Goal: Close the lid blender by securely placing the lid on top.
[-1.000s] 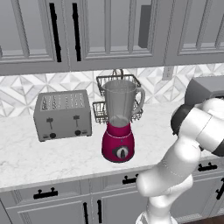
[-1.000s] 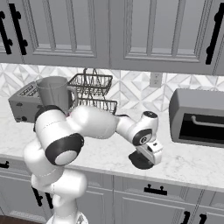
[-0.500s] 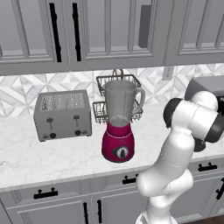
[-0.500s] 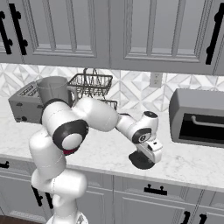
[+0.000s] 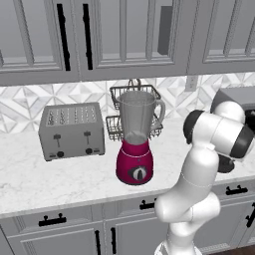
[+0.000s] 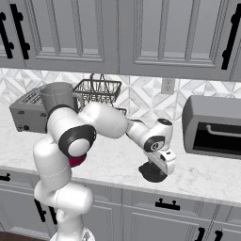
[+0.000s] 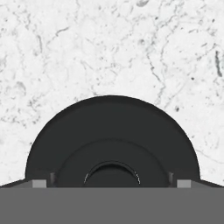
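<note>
Lid [image 7: 111, 144] pickup looks to us like the step in hand, and the task is at an early stage: the dark round cap lies flat on the marble surface [image 6: 113, 162], and the blender [image 5: 136, 137] stands with its clear jar mouth uncovered.

In the right base view we see the end effector [image 6: 157, 170] lowered directly over the lid [image 6: 151, 172], with the wrist pointing down at it. In the hand view the lid sits at 6 o'clock, its raised centre knob just above the bottom edge and its rim arching up toward the middle, with pale veined marble from 9 through 12 to 3 o'clock. The fingertips are just visible there at the bottom edge, set well apart on either side of the knob, so we can tell that the end effector is spread and not yet gripping the lid.

In the left base view the blender stands near the centre on its magenta base, with the silver toaster [image 5: 72, 130] at its 9 o'clock and a wire basket [image 5: 134, 112] behind it at 12 o'clock. The arm reaches away toward 3 o'clock, so the lid lies well apart from the jar. In the right base view a toaster oven [image 6: 212, 127] sits at 2 o'clock from the lid.

We judge that grasping, lifting, carrying across to the jar and seating the lid on its mouth all remain.
</note>
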Controlling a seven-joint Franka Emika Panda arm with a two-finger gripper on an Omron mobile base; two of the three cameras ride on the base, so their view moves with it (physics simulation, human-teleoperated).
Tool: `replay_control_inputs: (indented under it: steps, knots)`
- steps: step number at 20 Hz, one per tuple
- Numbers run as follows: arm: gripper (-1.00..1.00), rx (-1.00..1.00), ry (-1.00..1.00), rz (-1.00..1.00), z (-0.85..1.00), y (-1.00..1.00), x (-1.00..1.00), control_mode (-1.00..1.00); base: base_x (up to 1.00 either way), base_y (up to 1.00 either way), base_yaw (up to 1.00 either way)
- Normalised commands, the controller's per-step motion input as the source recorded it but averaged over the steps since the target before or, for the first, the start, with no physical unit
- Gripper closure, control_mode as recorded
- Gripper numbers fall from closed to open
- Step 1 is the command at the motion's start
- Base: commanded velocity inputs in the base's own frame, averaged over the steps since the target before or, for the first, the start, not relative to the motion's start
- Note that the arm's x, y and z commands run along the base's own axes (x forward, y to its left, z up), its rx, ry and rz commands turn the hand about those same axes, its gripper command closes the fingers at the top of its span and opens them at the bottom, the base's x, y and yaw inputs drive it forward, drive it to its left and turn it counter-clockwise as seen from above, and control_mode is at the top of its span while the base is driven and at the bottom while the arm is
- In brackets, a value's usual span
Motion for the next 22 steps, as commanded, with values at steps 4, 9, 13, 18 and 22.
replay_control_inputs:
  steps: [4,9,13,18,22]
  knots:
    - [1.0,0.0,0.0,0.0,-0.15,0.0,0.0,-1.0,0.0,0.0,0.0]
    - [1.0,0.0,0.0,0.0,0.0,0.0,0.0,-1.0,0.0,0.0,0.0]
    - [1.0,0.0,0.0,0.0,0.0,0.0,-0.02,-1.0,0.0,0.0,0.0]
    - [1.0,0.01,-0.05,0.0,0.04,0.0,-0.16,-1.0,0.0,0.0,0.0]
    - [1.0,0.06,-0.33,-0.05,0.58,0.0,-0.09,-1.0,0.0,0.0,0.0]
